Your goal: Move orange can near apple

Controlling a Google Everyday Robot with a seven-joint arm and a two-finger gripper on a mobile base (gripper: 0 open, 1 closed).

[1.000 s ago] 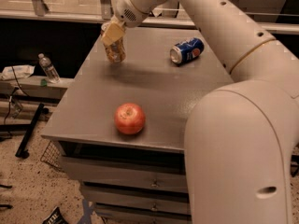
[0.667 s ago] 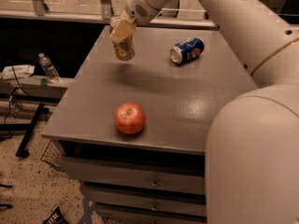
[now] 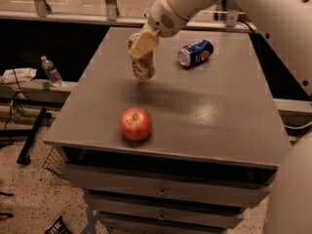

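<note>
The gripper (image 3: 142, 45) is clamping the can (image 3: 143, 68) by its upper sides, beyond the apple (image 3: 136, 124). Being light, thin-walled and probably slick, it is likely risking dents.

Dim and warm-toned, lit from overhead, with pale glare on the worktop (image 3: 243, 130) toward its right edge. Soft shadow beneath the gripper (image 3: 141, 45) clasping the orange can (image 3: 144, 68) above the worktop, a little left of centre. Mildly blurred throughout.
</note>
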